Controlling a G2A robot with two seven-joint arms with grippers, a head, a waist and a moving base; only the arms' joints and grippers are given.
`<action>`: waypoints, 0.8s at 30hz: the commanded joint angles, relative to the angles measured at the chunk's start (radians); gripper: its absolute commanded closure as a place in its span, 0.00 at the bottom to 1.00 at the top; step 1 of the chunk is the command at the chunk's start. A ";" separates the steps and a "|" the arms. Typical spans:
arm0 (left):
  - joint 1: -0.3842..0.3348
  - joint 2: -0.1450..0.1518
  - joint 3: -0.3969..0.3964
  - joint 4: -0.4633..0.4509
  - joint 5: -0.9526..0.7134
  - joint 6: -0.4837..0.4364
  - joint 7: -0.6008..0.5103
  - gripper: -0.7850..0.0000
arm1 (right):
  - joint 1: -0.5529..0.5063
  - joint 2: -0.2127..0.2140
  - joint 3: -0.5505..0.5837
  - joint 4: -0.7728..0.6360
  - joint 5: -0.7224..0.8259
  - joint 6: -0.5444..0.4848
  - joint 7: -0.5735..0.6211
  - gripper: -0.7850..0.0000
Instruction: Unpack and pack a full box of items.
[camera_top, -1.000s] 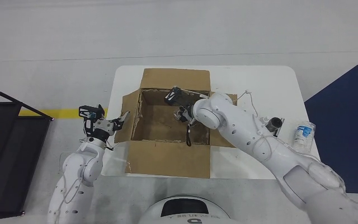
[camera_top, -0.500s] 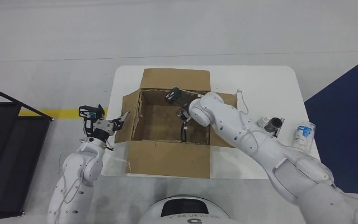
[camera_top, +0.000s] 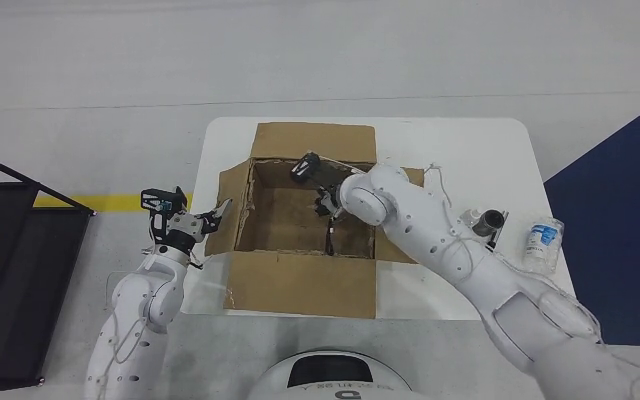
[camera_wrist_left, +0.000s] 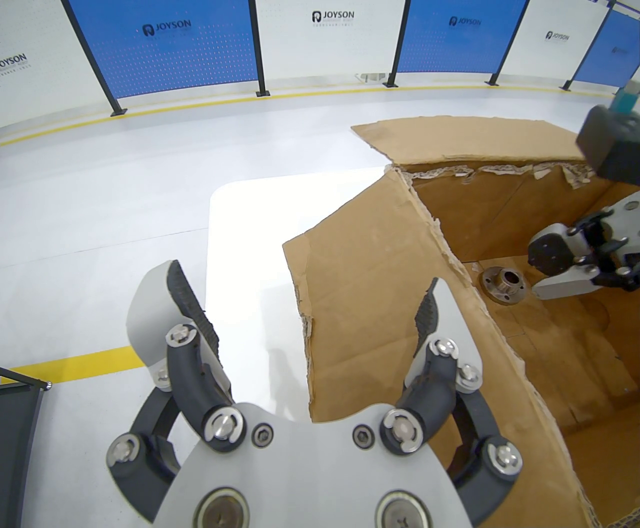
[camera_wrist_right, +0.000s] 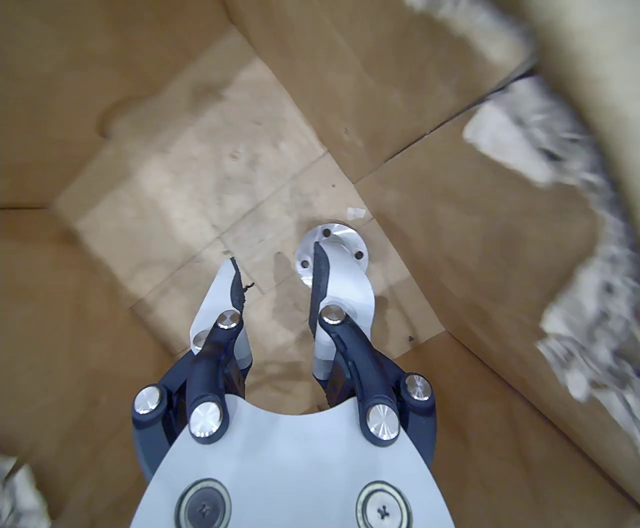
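Since a second ago my right arm has gone a little further into the cardboard box (camera_top: 300, 265), toward its left wall, while my left arm has stayed where it was. My right claw (camera_wrist_right: 274, 252) is released, with the fingers spread apart, low over the floor of the box. A round metal flange (camera_wrist_right: 344, 242) lies flat on that floor, just beside one fingertip; I cannot tell if they touch. My left claw (camera_wrist_left: 303, 274) is also released and holds nothing; it is outside the box, near the left flap (camera_wrist_left: 370, 300). On the white table (camera_top: 450, 140), to the right of the box, are a metal cylinder (camera_top: 488, 220) and a small bottle (camera_top: 543, 240).
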 joint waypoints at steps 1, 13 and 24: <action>0.000 0.000 0.000 0.000 0.000 0.000 0.000 0.00 | -0.066 0.035 0.096 -0.111 0.039 -0.061 0.010 0.59; 0.000 0.000 0.000 0.000 0.000 0.000 0.000 0.00 | -0.667 0.201 0.806 -0.630 0.187 -0.330 0.010 0.56; 0.000 0.000 0.000 0.000 0.000 0.000 0.000 0.00 | -1.022 0.222 1.208 -0.738 0.277 -0.378 -0.168 0.23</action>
